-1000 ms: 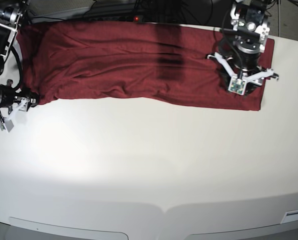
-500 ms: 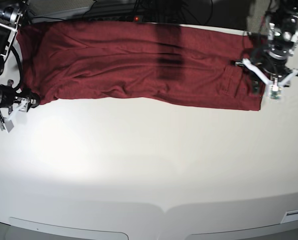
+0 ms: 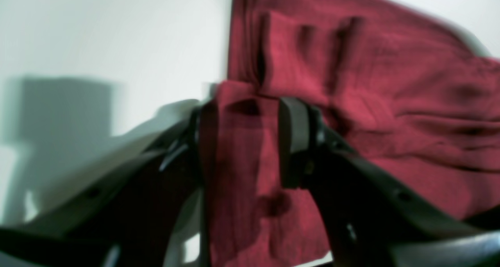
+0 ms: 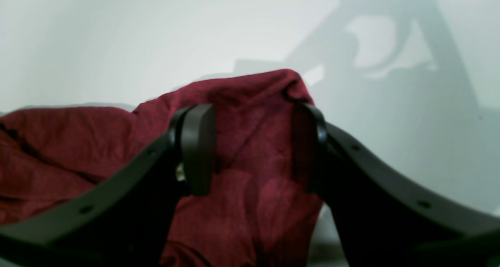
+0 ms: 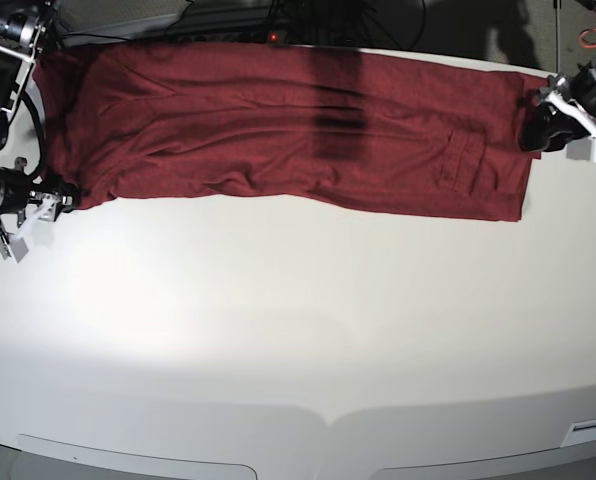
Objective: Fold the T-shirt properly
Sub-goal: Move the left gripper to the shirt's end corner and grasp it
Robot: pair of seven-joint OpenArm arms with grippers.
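The T-shirt (image 5: 278,125) is spread as a long band along the far edge of the table (image 5: 298,330) — a lengthwise fold seems made, crosswise folds remain. Its ends are straddled by the left gripper (image 3: 242,142) and right gripper (image 4: 254,149), jaws parted around cloth.

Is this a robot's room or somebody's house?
Probably a robot lab or test bench, not a home: a bare white table, two robot arms' grippers at a maroon T-shirt, and cables bunched behind the table.
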